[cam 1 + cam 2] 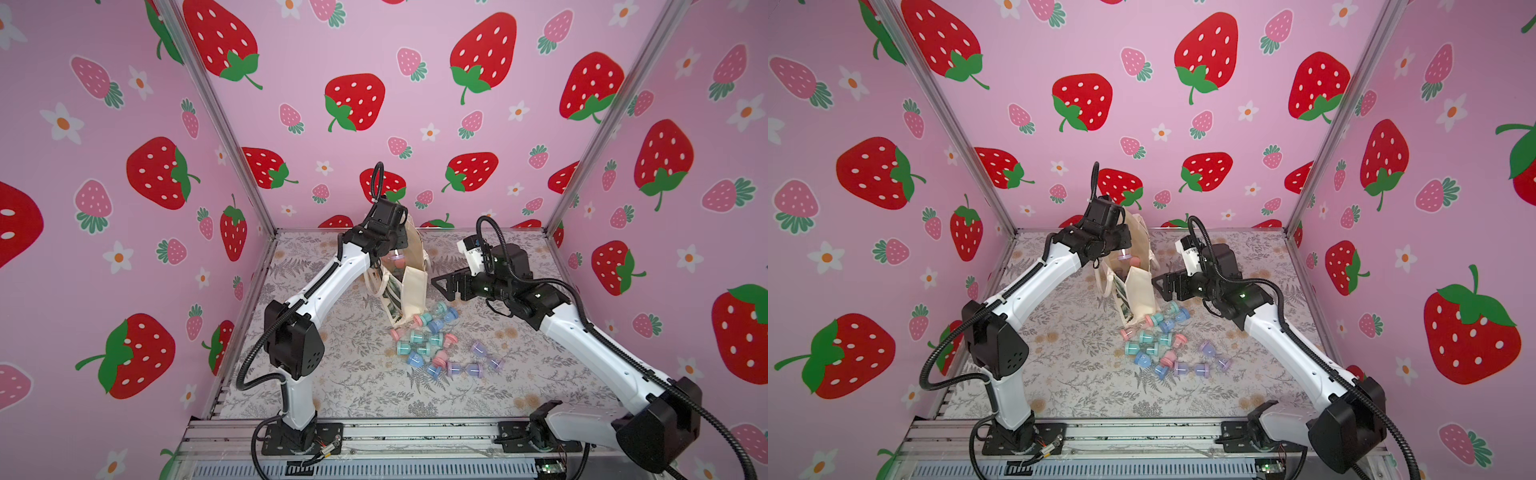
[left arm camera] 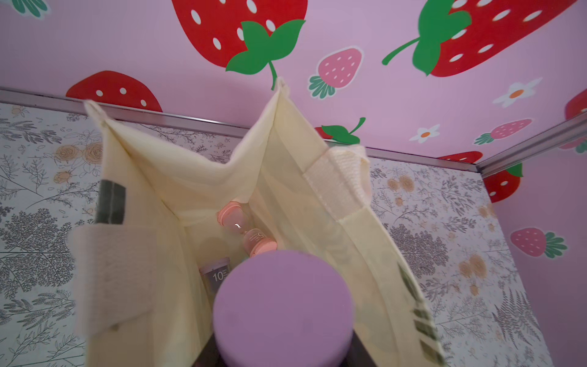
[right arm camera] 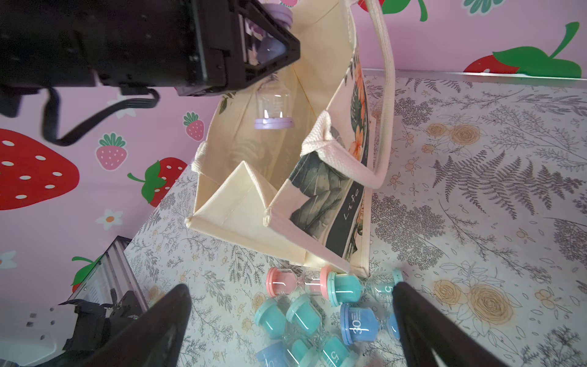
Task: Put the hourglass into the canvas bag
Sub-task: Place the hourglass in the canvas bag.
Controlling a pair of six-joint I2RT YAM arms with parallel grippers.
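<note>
A purple hourglass (image 3: 272, 105) hangs upright in the open mouth of the canvas bag (image 3: 320, 178), with my left gripper (image 3: 276, 47) shut on its upper bulb. Its round purple cap (image 2: 282, 308) fills the near part of the left wrist view. Down inside the bag lie a pink hourglass (image 2: 246, 230) and a greyish one marked 10 (image 2: 216, 275). The bag (image 1: 409, 291) stands upright in the middle of the table. To its right my right gripper (image 1: 444, 286) is open and holds nothing, and its fingers (image 3: 165, 317) hover over loose hourglasses.
Several teal, blue, pink and purple hourglasses (image 1: 432, 345) lie scattered on the floral table (image 1: 353, 382) in front of the bag, some touching its base (image 3: 336, 286). A cream handle (image 3: 386, 95) hangs over the bag's printed side. Strawberry-print walls close in three sides.
</note>
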